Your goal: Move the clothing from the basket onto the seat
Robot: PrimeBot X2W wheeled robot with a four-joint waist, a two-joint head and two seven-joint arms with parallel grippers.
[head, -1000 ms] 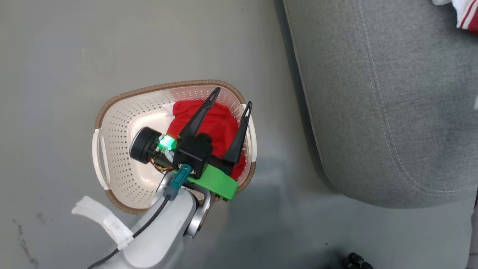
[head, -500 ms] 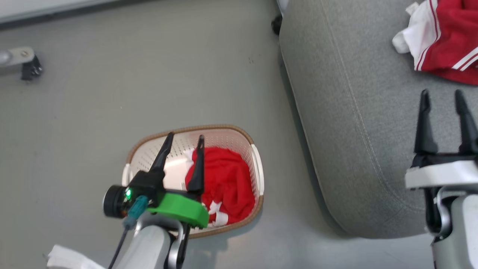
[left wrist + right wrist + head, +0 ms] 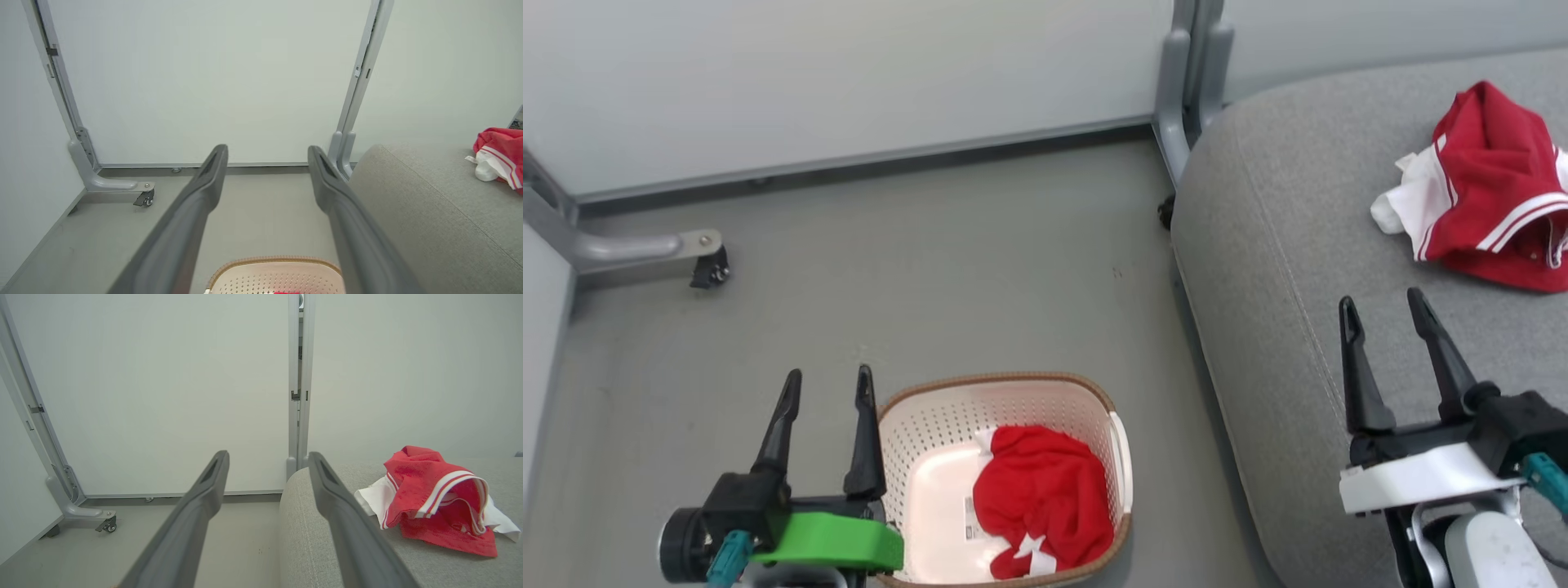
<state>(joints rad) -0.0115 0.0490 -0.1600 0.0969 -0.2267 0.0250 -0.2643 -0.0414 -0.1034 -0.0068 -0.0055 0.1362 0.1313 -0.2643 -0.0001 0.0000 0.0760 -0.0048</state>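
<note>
Clothing (image 3: 1045, 490) in basket (image 3: 1005, 380), just right of spread left claw (image 3: 828, 374)

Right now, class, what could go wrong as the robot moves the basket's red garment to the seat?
1. The open left gripper stands outside the basket, left of its rim; reaching across, a finger could hook the perforated wall and tip it.
2. The red garment is bunched; a pinch might lift only one fold, the rest snagging the rim or dropping short of the seat, whose edge is rounded.
</note>
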